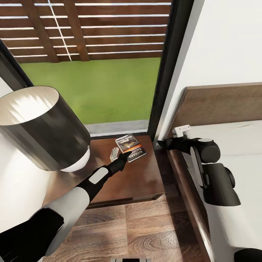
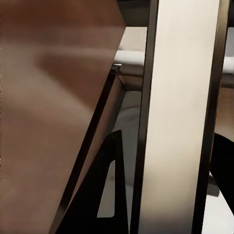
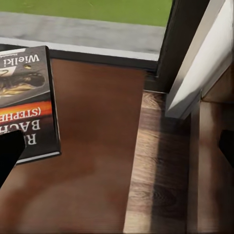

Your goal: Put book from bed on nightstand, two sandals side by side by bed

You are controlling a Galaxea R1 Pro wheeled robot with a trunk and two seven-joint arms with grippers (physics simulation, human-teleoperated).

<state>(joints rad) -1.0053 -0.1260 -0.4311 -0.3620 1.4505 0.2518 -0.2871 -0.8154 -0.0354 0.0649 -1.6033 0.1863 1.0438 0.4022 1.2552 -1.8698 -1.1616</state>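
**Ana:** Book [image 1: 130, 148] first: where was it at that moment?

**Ben:** It lay flat on the nightstand [image 1: 145, 178], toward the back edge by the window, cover up. The right wrist view showed the book [image 3: 29, 102] resting squarely on the glossy brown top, with bare wood between it and the nightstand's edge on the bed side.

**Ana:** And the left gripper?

**Ben:** The left gripper [image 1: 117, 154] sat at the book's near corner, touching it or just beside it. A pale part of the wrist stood out to the side, off the cover; I judged the hand released or releasing, but I couldn't tell for certain. The left wrist view showed the book edge-on, its cream pages between the two black fingers.

**Ana:** The right one?

**Ben:** The right gripper [image 1: 182, 130] hung over the gap between nightstand and bed [image 1: 225, 145], its fingers black. Nothing lay between them that I could see; whether they were spread or closed, I couldn't tell.

**Ana:** So which step?

**Ben:** The book step looked finished, or a moment from it. The next move, I'd say, called for lifting the left arm straight up so it didn't drag the cover, and clearing the lamp [image 1: 43, 127] beside it. Then the sandals remained to be found and paired by the bed.
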